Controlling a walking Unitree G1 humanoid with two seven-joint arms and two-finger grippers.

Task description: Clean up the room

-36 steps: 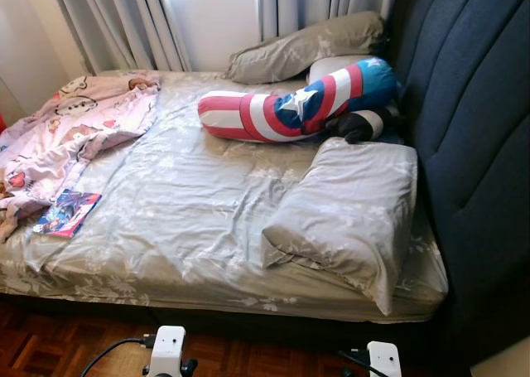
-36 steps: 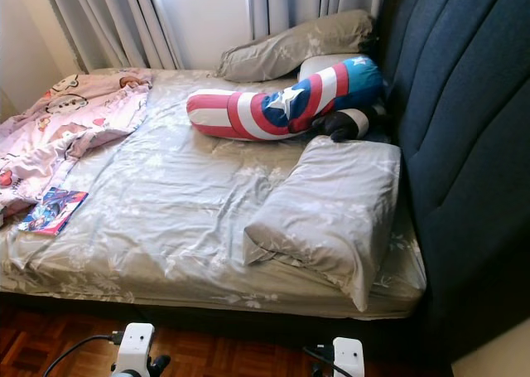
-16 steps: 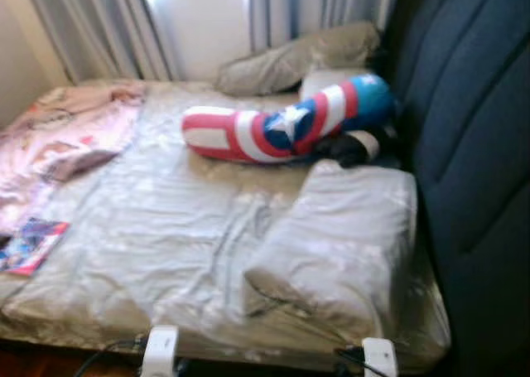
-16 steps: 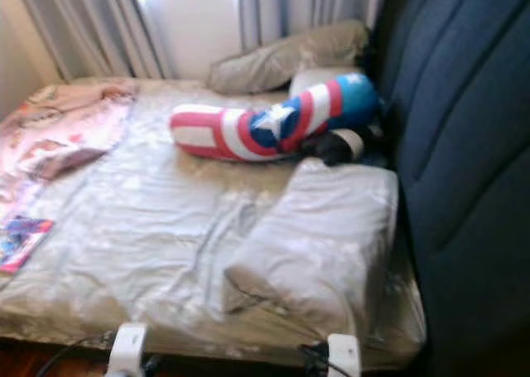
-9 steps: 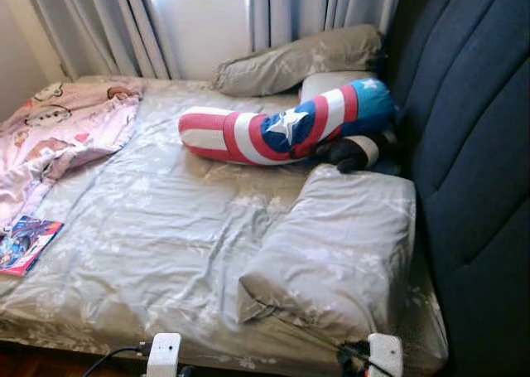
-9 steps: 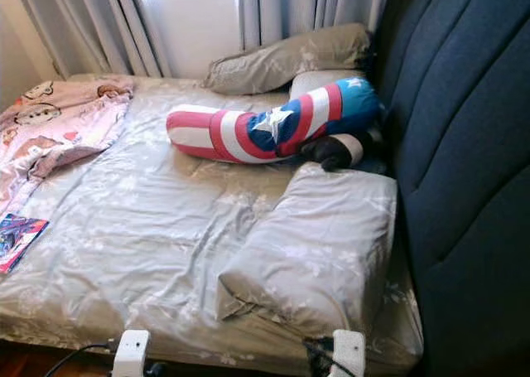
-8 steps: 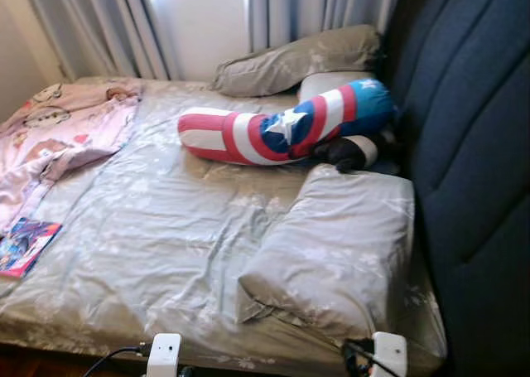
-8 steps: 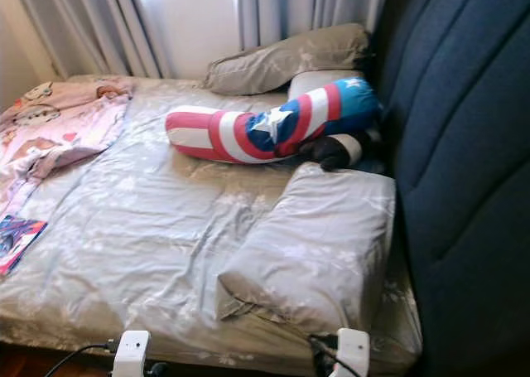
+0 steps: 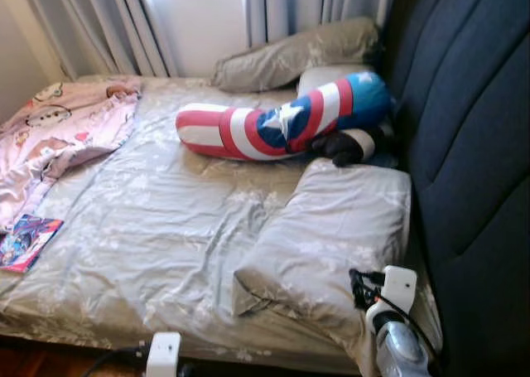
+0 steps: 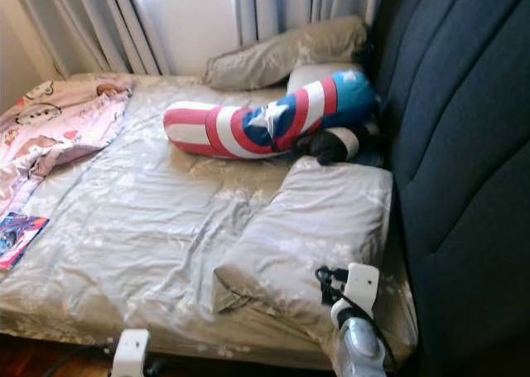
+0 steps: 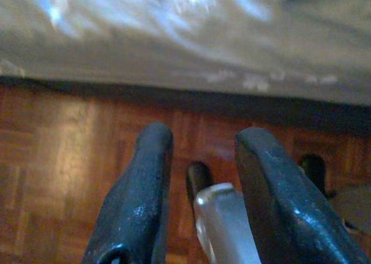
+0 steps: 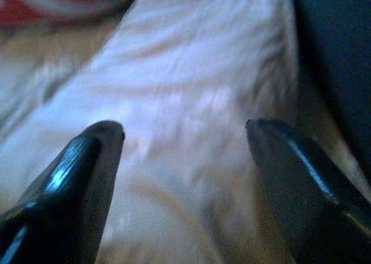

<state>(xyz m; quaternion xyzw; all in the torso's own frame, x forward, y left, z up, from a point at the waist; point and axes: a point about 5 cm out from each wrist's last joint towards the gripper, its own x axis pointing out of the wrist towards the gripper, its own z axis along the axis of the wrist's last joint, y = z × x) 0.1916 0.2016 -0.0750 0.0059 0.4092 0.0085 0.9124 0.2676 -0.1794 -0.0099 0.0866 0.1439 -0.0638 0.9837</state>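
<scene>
Bed sheet (image 9: 166, 228) and pillow (image 9: 331, 236) — matt, creased cloth. Headboard (image 9: 472, 145) — dark woven fabric. Floor (image 11: 64, 177): glossy wood parquet. Right gripper (image 12: 184, 130) fingers glossy black.

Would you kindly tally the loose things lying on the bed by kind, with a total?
Grey pillows: 3, the near one, the far one by the curtains and one partly under the bolster.
Red, white and blue striped star bolster: 1.
Pink cartoon-print blanket: 1.
Colourful comic book: 1.
Black plush toy: 1.
Total: 7.

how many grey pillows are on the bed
3: one floral grey pillow lies near the front edge by the dark headboard, another grey pillow lies by the curtains, and a third lies partly under the bolster.
</scene>
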